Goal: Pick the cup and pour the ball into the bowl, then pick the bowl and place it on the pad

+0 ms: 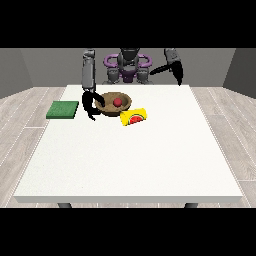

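The red ball (pixel 117 102) sits in the brown bowl (pixel 106 104); the yellow cup (pixel 134 117) lies on its side on the counter (pixel 130 160), touching the bowl. The hand at the view's left (pixel 89 104) hangs at the bowl's rim, whether its fingers clamp it I cannot tell. A poor hold could tilt the bowl on the way to the green pad (pixel 63 109), spilling the ball

A bare test room is showing here, more a robot lab than a home: a large white table (pixel 130 160) is standing on a pale wood-plank floor (pixel 30 110), plain grey walls (pixel 30 65) are closing in behind, and a humanoid robot (pixel 128 65) is standing at the table's far edge.
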You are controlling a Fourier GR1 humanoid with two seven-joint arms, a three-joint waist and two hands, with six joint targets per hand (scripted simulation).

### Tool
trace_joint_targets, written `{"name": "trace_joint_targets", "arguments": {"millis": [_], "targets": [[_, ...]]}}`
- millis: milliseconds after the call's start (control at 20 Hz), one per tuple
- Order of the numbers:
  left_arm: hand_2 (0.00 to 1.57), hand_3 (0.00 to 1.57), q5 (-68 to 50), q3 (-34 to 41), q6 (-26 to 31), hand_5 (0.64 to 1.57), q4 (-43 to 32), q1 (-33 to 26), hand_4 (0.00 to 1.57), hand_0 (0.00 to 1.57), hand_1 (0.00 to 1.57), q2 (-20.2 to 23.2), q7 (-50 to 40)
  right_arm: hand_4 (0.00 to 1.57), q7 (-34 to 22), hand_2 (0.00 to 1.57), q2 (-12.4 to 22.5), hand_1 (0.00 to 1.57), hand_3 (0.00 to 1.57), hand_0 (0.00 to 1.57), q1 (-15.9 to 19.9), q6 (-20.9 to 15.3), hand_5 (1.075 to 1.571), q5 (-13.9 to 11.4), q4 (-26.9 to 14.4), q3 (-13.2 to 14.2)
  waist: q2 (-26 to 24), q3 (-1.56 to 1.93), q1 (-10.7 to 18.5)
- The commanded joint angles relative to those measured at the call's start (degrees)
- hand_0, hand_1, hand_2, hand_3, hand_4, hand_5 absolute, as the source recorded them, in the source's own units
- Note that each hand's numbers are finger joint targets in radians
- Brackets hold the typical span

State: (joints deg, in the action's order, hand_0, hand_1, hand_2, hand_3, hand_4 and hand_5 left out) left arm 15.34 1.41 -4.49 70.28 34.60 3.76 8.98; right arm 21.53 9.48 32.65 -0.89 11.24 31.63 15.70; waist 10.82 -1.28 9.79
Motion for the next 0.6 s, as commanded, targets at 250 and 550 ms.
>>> {"name": "trace_joint_targets", "arguments": {"millis": [250,550], "targets": [[0.00,0.00,-3.00,4.61,0.50,1.570,-4.51,-3.14,0.00,0.00,0.00,2.02,0.92,1.03,-15.13,1.57,-1.86,1.57,1.57,1.57,3.09,-8.67,1.555,-4.81,-1.36,-5.26,-4.68,1.25,-4.12],[0.00,0.00,-4.51,7.49,1.27,1.571,-7.22,-5.44,0.00,0.00,0.00,5.13,5.28,1.05,-22.50,1.57,1.27,1.57,1.57,1.57,4.84,-4.78,1.553,-3.02,2.70,-4.99,-6.58,1.27,-7.82]]}}
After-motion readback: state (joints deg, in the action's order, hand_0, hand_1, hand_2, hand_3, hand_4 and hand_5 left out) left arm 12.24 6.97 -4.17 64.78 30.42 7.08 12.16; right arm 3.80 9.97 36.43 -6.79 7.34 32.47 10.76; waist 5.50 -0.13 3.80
